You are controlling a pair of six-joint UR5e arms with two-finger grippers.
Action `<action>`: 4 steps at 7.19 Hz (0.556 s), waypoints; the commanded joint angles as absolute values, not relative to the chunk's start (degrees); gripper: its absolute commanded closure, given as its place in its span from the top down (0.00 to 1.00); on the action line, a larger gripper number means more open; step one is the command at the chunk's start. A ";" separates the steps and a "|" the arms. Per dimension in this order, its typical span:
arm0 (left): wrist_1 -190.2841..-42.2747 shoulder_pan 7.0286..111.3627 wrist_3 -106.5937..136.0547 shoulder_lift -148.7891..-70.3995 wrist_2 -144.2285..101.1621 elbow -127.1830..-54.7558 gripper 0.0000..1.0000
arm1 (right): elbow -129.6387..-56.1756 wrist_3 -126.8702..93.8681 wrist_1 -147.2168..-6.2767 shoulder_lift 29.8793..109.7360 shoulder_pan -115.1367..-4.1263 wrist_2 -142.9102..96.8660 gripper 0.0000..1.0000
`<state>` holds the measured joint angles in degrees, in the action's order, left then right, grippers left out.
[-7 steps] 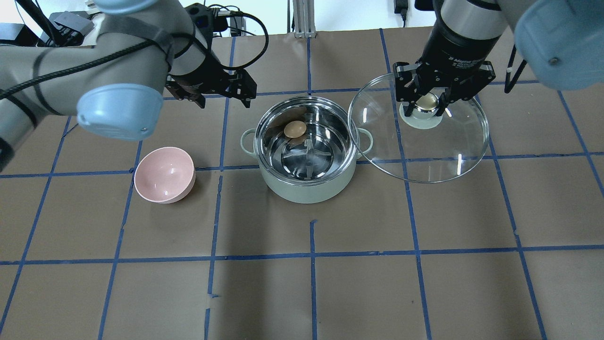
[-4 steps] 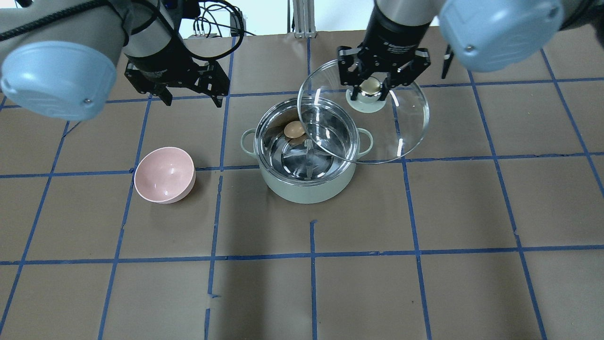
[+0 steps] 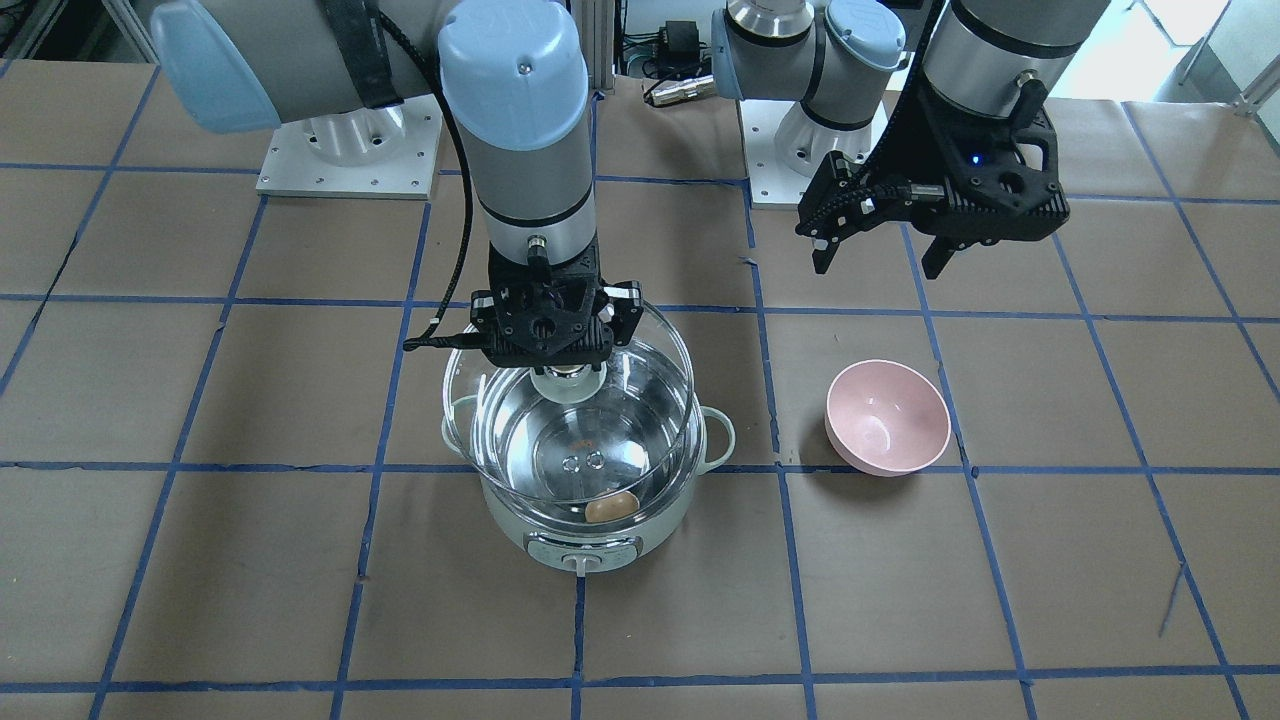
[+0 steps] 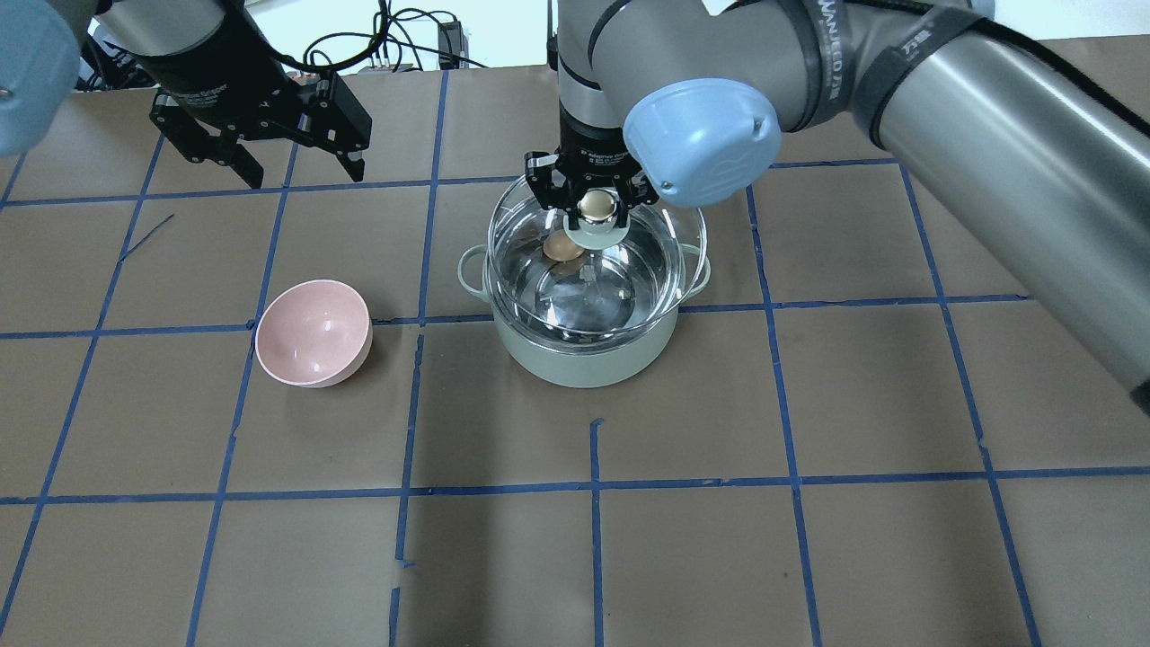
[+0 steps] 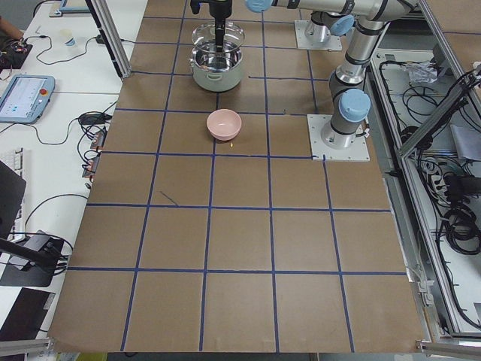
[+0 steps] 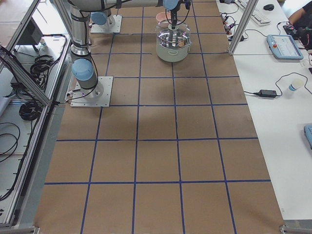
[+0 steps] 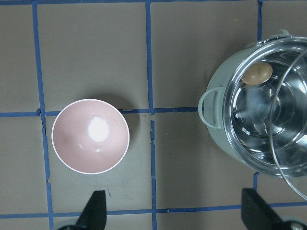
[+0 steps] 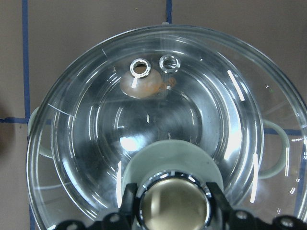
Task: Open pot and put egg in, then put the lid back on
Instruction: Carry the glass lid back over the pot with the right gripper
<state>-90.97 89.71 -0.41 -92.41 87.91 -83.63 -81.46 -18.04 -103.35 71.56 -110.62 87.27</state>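
Observation:
The mint-green pot (image 4: 584, 361) stands mid-table, its control knob on the far side from the robot (image 3: 582, 563). The brown egg (image 4: 561, 244) lies inside it against the wall and also shows in the front view (image 3: 611, 507). My right gripper (image 4: 593, 205) is shut on the beige knob of the clear glass lid (image 4: 660, 235) and holds the lid just over the pot's mouth, shifted slightly right and back. In the right wrist view the egg (image 8: 144, 84) shows through the lid (image 8: 230, 120). My left gripper (image 4: 268, 162) is open and empty, high at the back left.
A pink bowl (image 4: 313, 332) sits empty to the left of the pot, also below my left gripper in its wrist view (image 7: 90, 135). Brown paper with blue tape lines covers the table (image 4: 593, 539). The arm bases (image 3: 345, 150) stand at the table's front.
My right gripper has carried the lid leftward from beside the pot to over its mouth. My left arm has drawn back and to the left, still open.

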 commanded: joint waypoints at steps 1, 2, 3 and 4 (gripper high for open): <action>-91.75 88.25 -1.05 -91.85 93.03 -84.20 1.00 | -83.49 -19.33 -107.65 70.32 -112.22 87.62 0.02; -95.24 86.50 -0.88 -91.32 94.03 -84.11 1.00 | -84.19 -19.60 -108.19 69.70 -112.93 90.50 0.02; -96.32 86.22 -0.88 -90.88 94.13 -83.76 1.00 | -84.90 -19.60 -110.28 69.61 -113.29 90.96 0.02; -97.02 86.31 -0.88 -90.70 94.04 -83.59 1.00 | -85.08 -19.60 -111.00 69.35 -113.38 90.97 0.03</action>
